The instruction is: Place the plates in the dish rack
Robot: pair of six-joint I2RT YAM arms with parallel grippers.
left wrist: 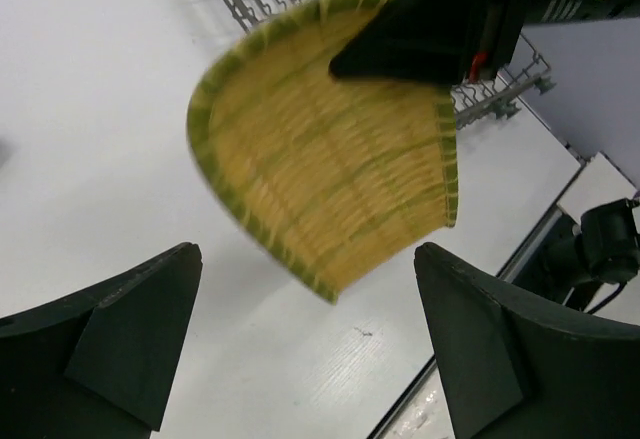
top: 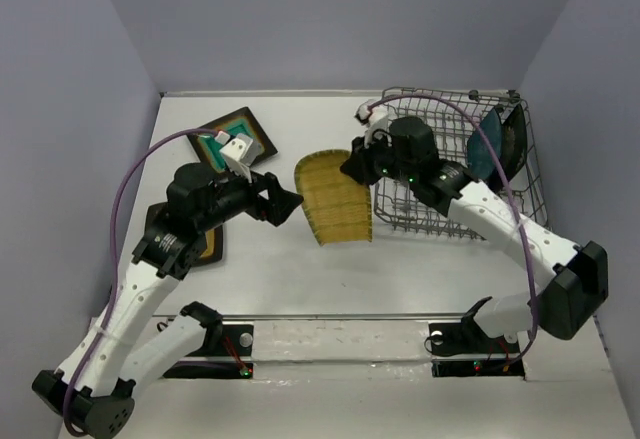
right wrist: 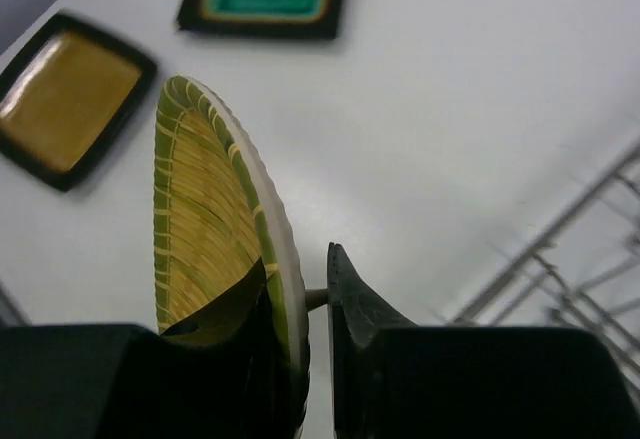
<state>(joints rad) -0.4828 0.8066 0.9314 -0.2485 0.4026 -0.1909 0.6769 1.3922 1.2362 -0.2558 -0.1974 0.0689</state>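
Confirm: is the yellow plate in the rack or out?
Out. The right tool pinches the yellow plate by its rim, beside the rack, outside its wires.

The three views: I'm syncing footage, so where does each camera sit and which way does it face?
Top external: above and behind, looking down on the white table, grey wire dish rack, left arm and right arm.
Left wrist: looks past the open left gripper at the yellow ribbed squarish plate.
Right wrist: looks along the right gripper, shut on that plate's rim.
Shared: both wrist views show the plate.
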